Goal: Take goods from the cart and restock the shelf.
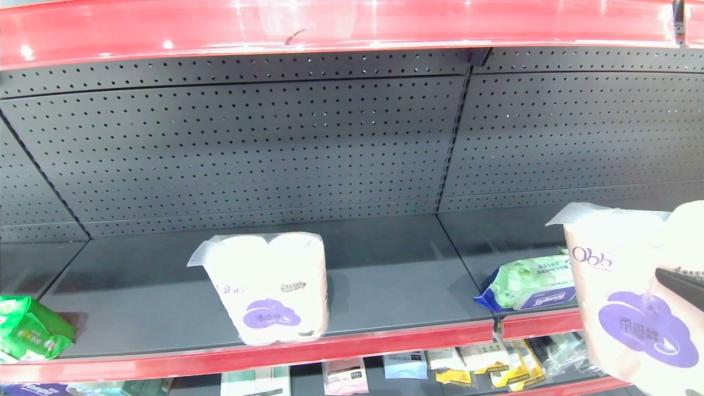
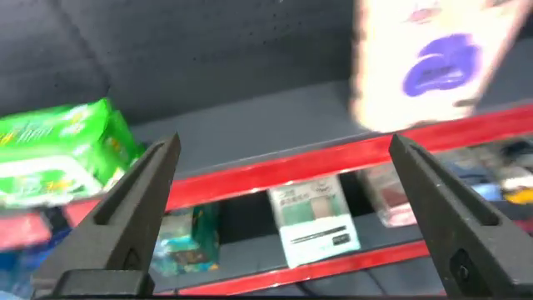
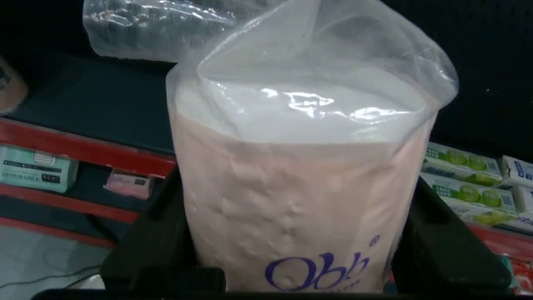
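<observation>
A pack of white paper rolls with a purple label (image 1: pixel 264 289) stands upright on the grey shelf (image 1: pixel 385 275), near its red front edge. A second, matching pack (image 1: pixel 627 297) hangs in front of the shelf at the far right. My right gripper (image 3: pixel 296 258) is shut on it, the black fingers (image 3: pixel 146 246) pressing both its sides, and one finger (image 1: pixel 679 286) crosses its front. My left gripper (image 2: pixel 287 217) is open and empty, low before the red shelf edge (image 2: pixel 275 167). The standing pack (image 2: pixel 433 67) lies beyond it.
A green packet (image 1: pixel 30 327) lies at the shelf's left end, and a green and blue wipes packet (image 1: pixel 528 283) lies in the right bay. Small packets (image 1: pixel 484 363) fill the lower shelf. A perforated back panel (image 1: pixel 275 143) and an upper red shelf (image 1: pixel 330 27) bound the space.
</observation>
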### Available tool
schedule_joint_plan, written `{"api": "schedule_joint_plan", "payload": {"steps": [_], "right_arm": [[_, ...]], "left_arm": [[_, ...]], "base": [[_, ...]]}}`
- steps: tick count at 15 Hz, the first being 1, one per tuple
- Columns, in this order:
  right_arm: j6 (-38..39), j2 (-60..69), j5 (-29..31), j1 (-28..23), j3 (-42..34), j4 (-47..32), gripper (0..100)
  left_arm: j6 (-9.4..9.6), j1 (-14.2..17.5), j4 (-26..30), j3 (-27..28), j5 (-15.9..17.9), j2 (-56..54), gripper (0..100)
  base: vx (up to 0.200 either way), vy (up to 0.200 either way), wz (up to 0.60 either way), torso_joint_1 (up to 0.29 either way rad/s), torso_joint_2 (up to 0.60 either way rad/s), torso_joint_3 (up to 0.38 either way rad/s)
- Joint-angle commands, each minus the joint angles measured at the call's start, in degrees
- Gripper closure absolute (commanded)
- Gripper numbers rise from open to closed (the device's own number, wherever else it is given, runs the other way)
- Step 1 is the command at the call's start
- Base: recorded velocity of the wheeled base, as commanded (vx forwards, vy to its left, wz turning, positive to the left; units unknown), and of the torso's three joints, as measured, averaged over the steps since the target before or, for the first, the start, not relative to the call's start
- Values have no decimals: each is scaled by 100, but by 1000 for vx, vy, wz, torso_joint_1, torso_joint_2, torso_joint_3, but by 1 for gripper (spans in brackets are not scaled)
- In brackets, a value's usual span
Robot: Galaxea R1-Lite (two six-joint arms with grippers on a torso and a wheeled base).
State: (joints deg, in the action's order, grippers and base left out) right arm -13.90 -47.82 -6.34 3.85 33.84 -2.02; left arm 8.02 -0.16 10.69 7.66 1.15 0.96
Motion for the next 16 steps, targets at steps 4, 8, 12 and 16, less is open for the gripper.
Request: {"api": "schedule_joint_plan", "payload": {"steps": [4, 8, 12, 16], "right_arm": [[1, -227, -34, 1, 61, 238, 100], [1, -333, -34, 1, 61, 325, 100], [1, -271, -131, 1, 132, 317, 100], [1, -183, -737, 10, 448, 317, 100]], "left_arm": [[-161, -19, -58, -150, -27, -96, 0], [-354, -19, -58, -150, -44, -96, 0], [-363, -19, -58, -150, -35, -96, 0], [-363, -19, -50, -150, -27, -96, 0]], "base": [[0, 0, 0, 0, 0, 0], [0, 0, 0, 0, 0, 0], [0, 0, 600, 2, 2, 2], [0, 0, 600, 11, 0, -1]]}}
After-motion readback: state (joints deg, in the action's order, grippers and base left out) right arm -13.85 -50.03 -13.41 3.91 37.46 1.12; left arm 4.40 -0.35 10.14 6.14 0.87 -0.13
